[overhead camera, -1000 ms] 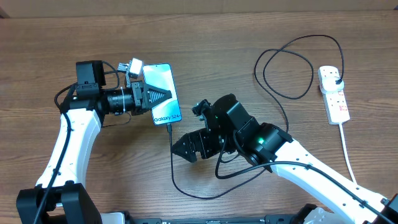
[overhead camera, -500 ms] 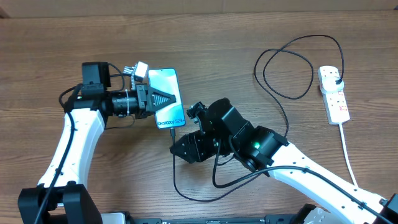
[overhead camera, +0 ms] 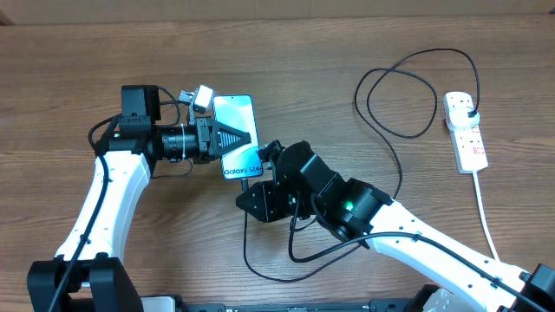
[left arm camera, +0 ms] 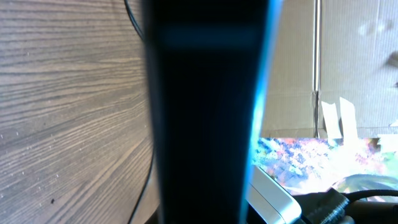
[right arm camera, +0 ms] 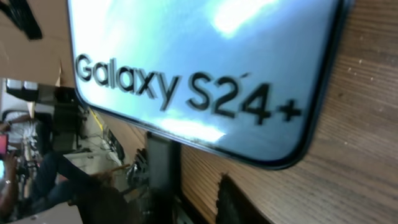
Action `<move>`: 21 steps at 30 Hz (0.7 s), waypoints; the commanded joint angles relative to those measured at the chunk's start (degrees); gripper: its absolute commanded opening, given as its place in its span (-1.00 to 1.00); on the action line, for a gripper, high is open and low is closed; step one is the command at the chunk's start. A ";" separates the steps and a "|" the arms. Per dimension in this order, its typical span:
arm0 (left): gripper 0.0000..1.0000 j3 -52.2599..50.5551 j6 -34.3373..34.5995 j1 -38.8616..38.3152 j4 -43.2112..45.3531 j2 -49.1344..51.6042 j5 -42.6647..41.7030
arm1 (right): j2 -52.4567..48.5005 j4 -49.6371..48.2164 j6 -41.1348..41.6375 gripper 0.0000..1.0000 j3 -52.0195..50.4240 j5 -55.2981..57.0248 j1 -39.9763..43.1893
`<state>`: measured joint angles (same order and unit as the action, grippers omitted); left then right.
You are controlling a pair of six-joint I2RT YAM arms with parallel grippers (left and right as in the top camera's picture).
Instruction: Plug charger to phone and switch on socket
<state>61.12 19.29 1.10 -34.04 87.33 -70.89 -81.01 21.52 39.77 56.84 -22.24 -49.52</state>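
- Left hand (overhead camera: 241, 139): clamped tight on the phone (overhead camera: 236, 110), one finger across the lit screen. In the left wrist view the phone's dark edge fills the middle of the frame.
- Phone: above the left half of the worktop (overhead camera: 347, 35), screen up, with the "Galaxy S24+" end towards the right arm. It is held well above the wood.
- Right hand (overhead camera: 253, 198): just beside the phone's lettered end, directly over the charger (overhead camera: 260, 273). Its camera sees that end of the phone (right arm camera: 186, 62) very close. Its jaws are nearly shut and closing, but we cannot tell whether it has the cable.
- Charger: thin black cable loops from the near edge past the right arm to the far right. The connector shows at the phone's lettered end.
- Socket (overhead camera: 468, 143): far right, well apart from the phone, black plug at its far end.
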 commanded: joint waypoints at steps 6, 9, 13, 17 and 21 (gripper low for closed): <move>-0.91 0.20 -0.52 0.02 1.33 -1.18 -2.01 | -0.17 -0.72 0.76 -0.93 0.96 0.76 0.04; -0.92 0.20 -1.16 -0.02 1.25 -1.18 -2.21 | -0.17 -1.55 2.03 -0.93 0.96 0.79 0.50; -0.92 0.20 -1.14 -0.07 1.22 -1.18 -2.97 | -0.17 -3.30 2.47 -0.93 0.96 0.76 1.05; -0.91 0.20 -1.14 -0.07 1.22 -1.18 -4.13 | -0.17 -3.74 2.47 -0.93 0.98 0.76 2.12; -0.91 0.20 -1.14 -0.07 1.03 -1.18 -4.15 | -0.17 -4.02 2.43 -0.93 0.96 0.33 3.17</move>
<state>61.12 19.27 1.21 -32.51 87.33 -71.18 -81.10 19.07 41.98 56.88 -24.25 -48.51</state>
